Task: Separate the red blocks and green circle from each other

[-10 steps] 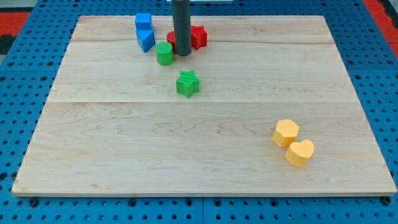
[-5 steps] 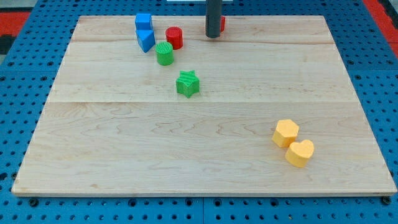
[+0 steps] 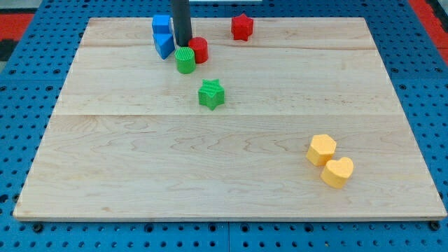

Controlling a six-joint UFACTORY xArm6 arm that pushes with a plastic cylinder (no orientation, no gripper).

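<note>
The green circle stands near the view's top, left of centre. The red round block touches its upper right side. The red star block lies apart at the top, right of them. My tip is just above the green circle, between the blue blocks and the red round block.
A blue cube and a blue angular block sit at the top left beside my tip. A green star lies below the green circle. Two yellow blocks sit at the lower right of the wooden board.
My tip pushed the red star up and to the right, then swung left to just above the green circle. The red round block shifted slightly toward the green circle.
</note>
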